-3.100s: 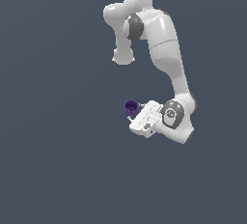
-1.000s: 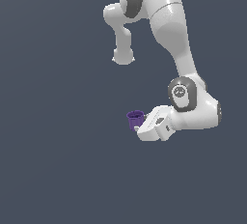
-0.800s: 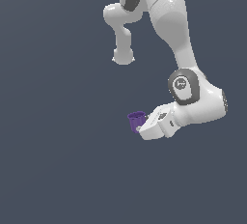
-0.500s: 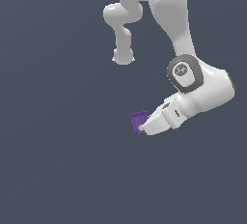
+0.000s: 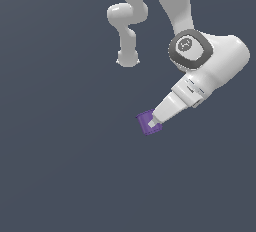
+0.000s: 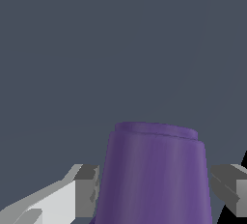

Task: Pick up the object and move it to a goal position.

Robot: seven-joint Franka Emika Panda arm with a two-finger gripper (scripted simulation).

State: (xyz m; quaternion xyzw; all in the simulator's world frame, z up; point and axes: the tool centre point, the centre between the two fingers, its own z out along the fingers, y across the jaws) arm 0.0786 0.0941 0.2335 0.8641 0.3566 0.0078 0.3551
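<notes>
Plain dark grey-blue ground, uniform and featureless, no visible markings, its edge showing against black at the wrist view's lower right

Soft, even light is falling from above, shading the white arm underneath, while both flat renders are staying sharp, glare-free.

arm: white Panda arm, enters from top, wrist bent toward the exterior view's left
gripper: gripper angled down-left, fingers closed on cup
object: small purple cup, tilted, at fingertips
background: plain dark grey
</notes>
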